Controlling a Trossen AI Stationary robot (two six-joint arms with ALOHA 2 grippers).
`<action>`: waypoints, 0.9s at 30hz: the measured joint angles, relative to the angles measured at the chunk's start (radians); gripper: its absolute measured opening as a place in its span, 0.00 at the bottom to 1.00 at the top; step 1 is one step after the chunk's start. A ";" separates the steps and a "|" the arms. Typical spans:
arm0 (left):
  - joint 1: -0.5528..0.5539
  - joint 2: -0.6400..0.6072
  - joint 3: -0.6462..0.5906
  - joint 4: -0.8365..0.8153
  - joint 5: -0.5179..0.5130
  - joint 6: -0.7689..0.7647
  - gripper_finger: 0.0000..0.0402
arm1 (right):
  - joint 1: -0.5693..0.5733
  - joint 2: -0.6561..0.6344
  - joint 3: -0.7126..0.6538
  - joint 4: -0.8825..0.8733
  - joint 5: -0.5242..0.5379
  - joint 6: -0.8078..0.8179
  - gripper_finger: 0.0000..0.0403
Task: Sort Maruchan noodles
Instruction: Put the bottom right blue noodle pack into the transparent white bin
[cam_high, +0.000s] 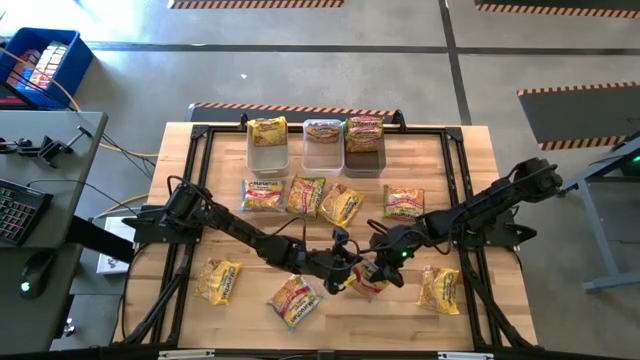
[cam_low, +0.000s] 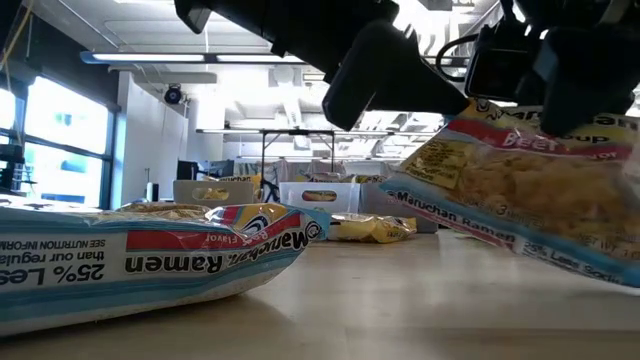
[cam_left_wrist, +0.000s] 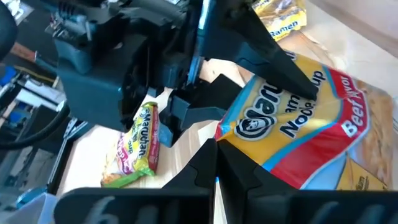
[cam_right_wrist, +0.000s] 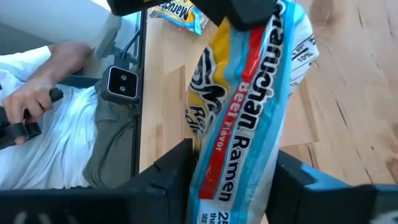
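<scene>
close up we see a beef packet clenched between our right end effector fingers; our left end effector also grips it.

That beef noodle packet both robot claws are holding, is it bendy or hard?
Probably a bit of both: the beef packet holds its slab shape tilted above the table, yet its shiny wrapper looks crinkly and likely slippery. The right gripper and left gripper both clamp it.

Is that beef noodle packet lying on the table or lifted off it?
Lifted: the beef packet hangs tilted above the table, gripped between the right gripper fingers.
</scene>
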 joint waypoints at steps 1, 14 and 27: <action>0.000 0.000 0.000 0.000 -0.006 -0.011 0.00 | 0.000 0.000 0.000 0.000 0.003 0.000 0.34; 0.002 -0.146 -0.052 -0.163 -0.031 -0.146 0.00 | -0.001 -0.002 0.000 0.014 0.093 -0.010 0.18; 0.066 -0.553 -0.654 0.336 0.185 -0.438 0.00 | -0.032 -0.002 0.212 -0.332 0.084 -0.174 0.18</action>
